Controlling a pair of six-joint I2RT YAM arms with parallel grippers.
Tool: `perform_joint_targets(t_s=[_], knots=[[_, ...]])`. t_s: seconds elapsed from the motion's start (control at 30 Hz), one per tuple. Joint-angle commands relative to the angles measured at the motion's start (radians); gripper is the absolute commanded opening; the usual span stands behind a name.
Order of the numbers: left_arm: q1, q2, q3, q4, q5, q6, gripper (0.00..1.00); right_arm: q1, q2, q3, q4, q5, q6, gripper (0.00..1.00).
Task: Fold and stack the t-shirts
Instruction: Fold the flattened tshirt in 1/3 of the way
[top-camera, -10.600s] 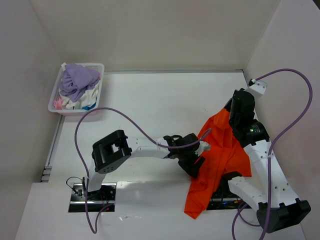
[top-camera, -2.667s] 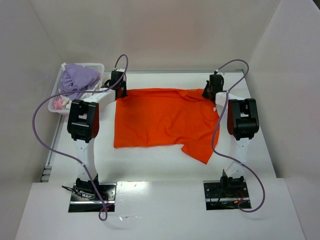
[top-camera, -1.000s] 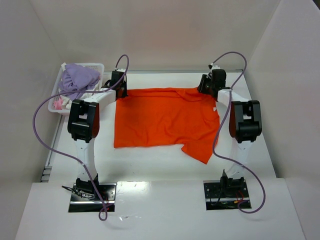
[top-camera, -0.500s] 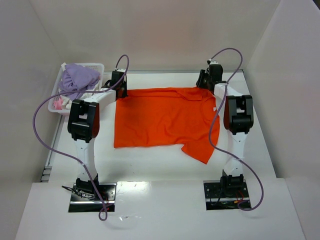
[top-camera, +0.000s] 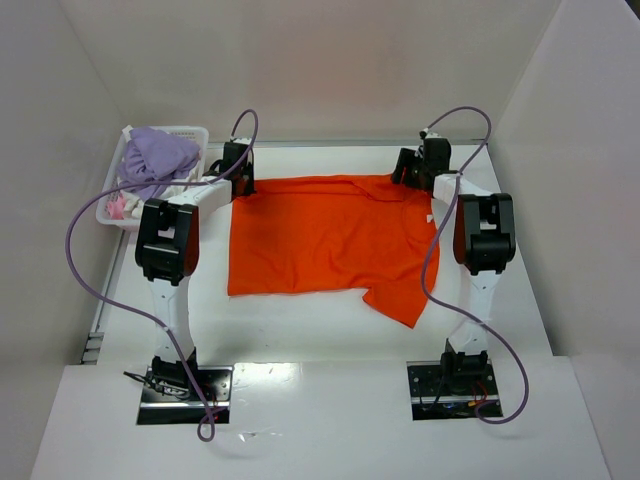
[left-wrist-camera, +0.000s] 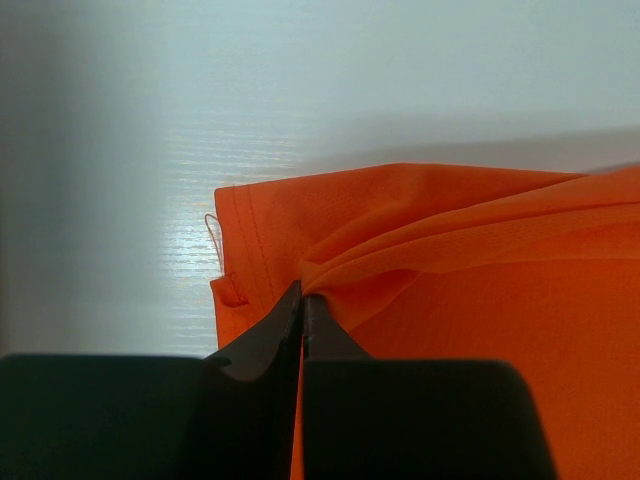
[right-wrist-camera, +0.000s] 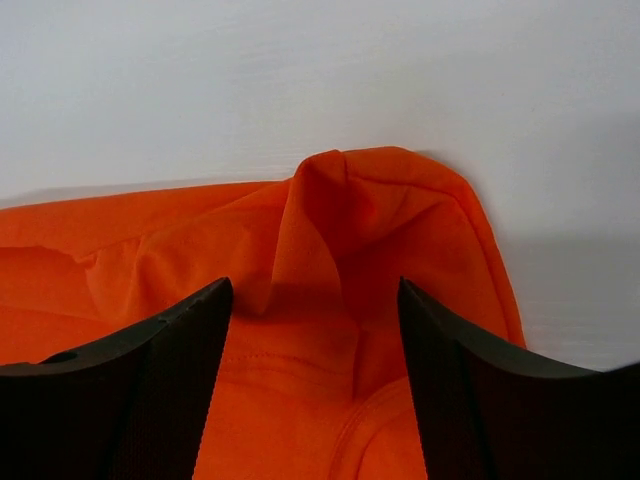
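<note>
Orange t-shirt (top-camera: 325, 240) lies spread on the bench (top-camera: 300, 330), right of the laundry basket (top-camera: 190, 135). Left fingers (left-wrist-camera: 288, 328) are clenched on the hemmed corner nearest the basket. Right fingers (right-wrist-camera: 190, 340) stand released, straddling the opposite back corner, seemingly clear. Cloth judged light and limp: grip hems and corners.

Robot lab, a test booth. White table (top-camera: 300, 325) w/ plain white boards (top-camera: 300, 60) standing at its far, left & right sides. Left arm (top-camera: 165, 250) & right arm (top-camera: 483, 240), both robot arms, bolted on metal plates (top-camera: 215, 390) at table's near edge. Purple cables (top-camera: 68, 240) loop from them over the table. White basket (top-camera: 110, 208) at table's far left corner. 1 orange t-shirt (top-camera: 320, 240) laid flat mid-table, betw. the arms.
</note>
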Motion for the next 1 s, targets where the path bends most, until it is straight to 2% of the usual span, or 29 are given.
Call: perform_joint_targets(t_s=[0.0, 0.13, 0.17, 0.23, 0.37, 0.4, 0.47, 0.5, 0.53, 0.77, 0.97], knots=[[-0.005, 0.002, 0.029, 0.013, 0.008, 0.011, 0.0, -0.006, -0.058, -0.011, 0.026, -0.015, 0.003, 0.71], [-0.005, 0.002, 0.029, 0.013, 0.008, 0.011, 0.0, -0.006, -0.049, -0.036, 0.048, -0.035, 0.012, 0.65], [-0.005, 0.002, 0.029, 0.013, 0.008, 0.011, 0.0, -0.006, -0.038, -0.027, 0.048, -0.035, 0.012, 0.6], [-0.005, 0.002, 0.029, 0.013, 0.008, 0.011, 0.0, -0.006, -0.011, 0.002, 0.037, -0.046, 0.012, 0.59], [-0.005, 0.002, 0.038, 0.013, 0.008, 0.011, 0.0, -0.006, 0.035, 0.048, 0.012, -0.066, 0.012, 0.38], [-0.005, 0.002, 0.038, 0.013, 0.008, 0.011, 0.0, -0.006, 0.035, 0.049, 0.012, -0.066, 0.022, 0.26], [-0.005, 0.002, 0.038, 0.013, -0.001, 0.011, 0.0, -0.006, 0.035, 0.059, 0.012, -0.066, 0.022, 0.14], [-0.005, 0.002, 0.038, 0.013, -0.001, 0.011, 0.0, -0.006, 0.035, 0.059, 0.012, -0.066, 0.022, 0.04], [-0.005, 0.002, 0.038, 0.013, -0.001, 0.011, 0.0, -0.006, 0.035, 0.059, 0.012, -0.066, 0.031, 0.0], [0.005, -0.067, 0.047, -0.005, -0.012, 0.02, 0.0, -0.006, -0.085, 0.073, -0.018, -0.024, 0.04, 0.0], [0.1, -0.099, 0.11, -0.017, 0.023, 0.002, 0.0, -0.015, -0.173, 0.171, -0.103, -0.015, 0.028, 0.0]])
